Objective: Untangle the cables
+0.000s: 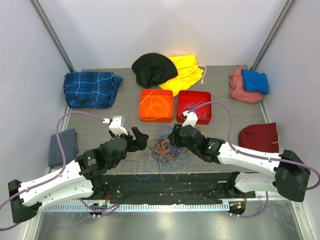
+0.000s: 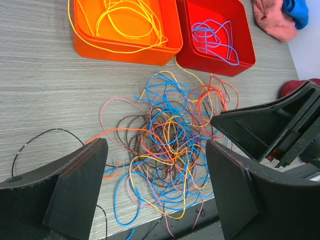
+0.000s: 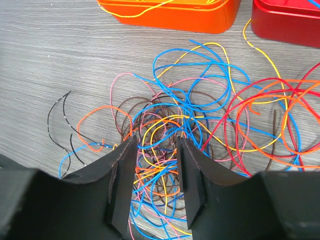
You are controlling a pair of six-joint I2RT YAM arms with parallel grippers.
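- My right pincer sits closest to its wrist camera. The two black fingers stand slightly apart with a narrow gap between them, and nothing is clamped.
- The cable tangle lies right under and ahead of that gap. Yellow, orange, blue and brown strands run across between the fingertips. I cannot tell whether the tips touch any of them.
- My left pincer is spread wide and holds nothing. The near part of the tangle shows between its fingers, blue and pink loops closest to them.
- From above, the tangle rests on the table between my two pincers, the left one at its left edge and the right one at its upper right edge.
- In my left wrist view my right pincer shows as a dark block at the tangle's right side.
- A thin black cable strays from the left of the heap and lies loose on the wood.
- Beyond the heap stand an orange bin and a red bin, side by side and nearly touching.
- A yellow cable is coiled in the orange bin, and a blue cable lies in the red one.
- One yellow strand from the heap reaches up to the gap between the bins.
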